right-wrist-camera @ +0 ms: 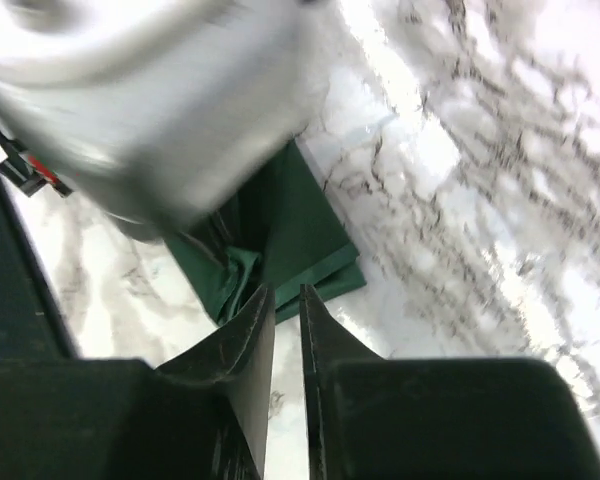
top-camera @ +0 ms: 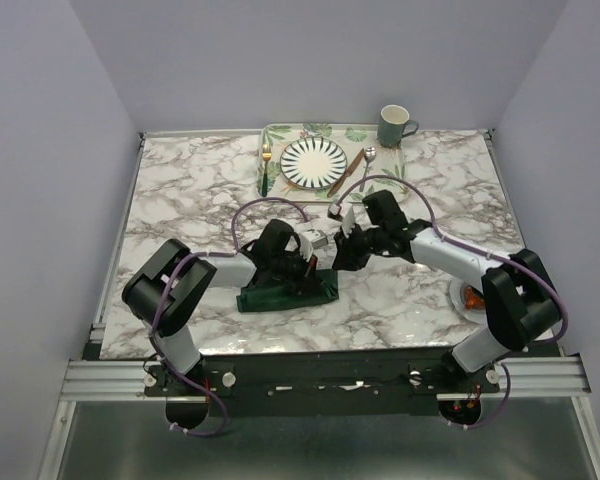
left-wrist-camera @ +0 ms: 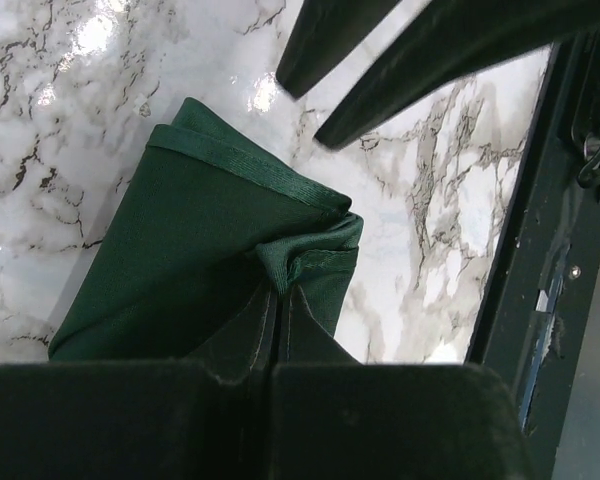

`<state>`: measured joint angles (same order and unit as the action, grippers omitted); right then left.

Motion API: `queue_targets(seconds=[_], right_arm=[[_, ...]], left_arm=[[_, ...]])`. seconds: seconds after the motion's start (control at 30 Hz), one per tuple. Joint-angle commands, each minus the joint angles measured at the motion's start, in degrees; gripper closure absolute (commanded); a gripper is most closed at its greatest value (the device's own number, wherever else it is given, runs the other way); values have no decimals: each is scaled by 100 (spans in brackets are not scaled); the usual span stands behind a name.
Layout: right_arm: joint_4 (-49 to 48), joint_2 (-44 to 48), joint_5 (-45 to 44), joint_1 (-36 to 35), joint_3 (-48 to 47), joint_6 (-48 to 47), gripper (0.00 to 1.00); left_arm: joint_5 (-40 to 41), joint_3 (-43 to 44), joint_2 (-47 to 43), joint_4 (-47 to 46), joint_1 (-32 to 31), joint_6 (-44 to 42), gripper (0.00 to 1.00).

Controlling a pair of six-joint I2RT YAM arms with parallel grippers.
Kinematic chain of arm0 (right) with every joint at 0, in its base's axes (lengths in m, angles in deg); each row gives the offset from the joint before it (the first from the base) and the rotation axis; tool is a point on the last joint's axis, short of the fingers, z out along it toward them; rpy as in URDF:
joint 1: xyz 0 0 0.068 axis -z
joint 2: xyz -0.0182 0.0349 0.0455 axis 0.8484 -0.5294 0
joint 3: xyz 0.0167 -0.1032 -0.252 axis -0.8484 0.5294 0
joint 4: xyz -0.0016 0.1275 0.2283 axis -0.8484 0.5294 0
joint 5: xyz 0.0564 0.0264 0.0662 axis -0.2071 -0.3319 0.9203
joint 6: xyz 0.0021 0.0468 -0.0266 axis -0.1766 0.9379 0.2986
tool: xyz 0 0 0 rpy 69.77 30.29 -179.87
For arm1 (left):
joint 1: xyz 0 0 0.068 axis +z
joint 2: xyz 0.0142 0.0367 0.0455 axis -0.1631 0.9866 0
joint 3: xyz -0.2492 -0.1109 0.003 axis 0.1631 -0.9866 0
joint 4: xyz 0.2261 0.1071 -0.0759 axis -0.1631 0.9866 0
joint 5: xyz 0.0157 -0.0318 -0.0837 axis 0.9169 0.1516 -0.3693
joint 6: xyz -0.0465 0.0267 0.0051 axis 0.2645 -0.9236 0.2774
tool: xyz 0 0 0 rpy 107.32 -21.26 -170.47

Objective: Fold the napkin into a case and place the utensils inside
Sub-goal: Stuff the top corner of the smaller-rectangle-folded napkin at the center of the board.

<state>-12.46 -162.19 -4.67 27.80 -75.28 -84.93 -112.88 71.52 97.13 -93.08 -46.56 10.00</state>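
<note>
Couldn't read a single word or number anywhere I looked. Closest thing was a little pale sticker point(left-wrist-camera: 543, 300) on the dark rail point(left-wrist-camera: 555, 190) off past my left fingers, and it was way too small and blurry to make out.

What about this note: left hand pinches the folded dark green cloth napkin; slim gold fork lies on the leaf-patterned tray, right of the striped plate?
One error: the top view shows the slim gold fork left of the striped plate, on the leaf-patterned tray. The left hand does pinch the folded dark green cloth napkin.
</note>
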Motion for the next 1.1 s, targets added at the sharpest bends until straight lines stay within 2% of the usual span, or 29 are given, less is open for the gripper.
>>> queue_targets(seconds=[0.0, 0.17, 0.33, 0.53, 0.67, 0.87, 0.93, 1.0, 1.07], right_arm=[[-714, 33, -965, -526, -36, -743, 79], [-696, 137, -1414, -782, 25, -1191, 81], [-644, 130, -1651, -1097, 157, -1945, 74], [-353, -222, -1696, -1186, -185, -1965, 70], [-608, -318, -1512, -1221, -264, -1904, 65], [-687, -390, -1687, -1221, -625, -1552, 63], [-862, -302, -1679, -1230, -573, -1526, 59], [-941, -214, -1687, -1221, -546, -1578, 50], [-960, -231, -1652, -1221, -493, -1745, 47]], left_arm=[[-71, 42, 268, 214, 95, 55, 100], [-123, 51, 400, 232, 210, 143, 100], [-141, 113, 540, 355, 420, 169, 100], [-167, 139, 497, 785, 693, -76, 100], [-308, 490, 611, 1503, 799, -209, 100], [-404, 1412, 804, 2663, 878, -524, 100], [-501, 1807, 883, 3042, 904, -770, 100], [-545, 1993, 954, 3570, 913, -1164, 100], [-598, 2187, 1015, 4043, 913, -1446, 100]])
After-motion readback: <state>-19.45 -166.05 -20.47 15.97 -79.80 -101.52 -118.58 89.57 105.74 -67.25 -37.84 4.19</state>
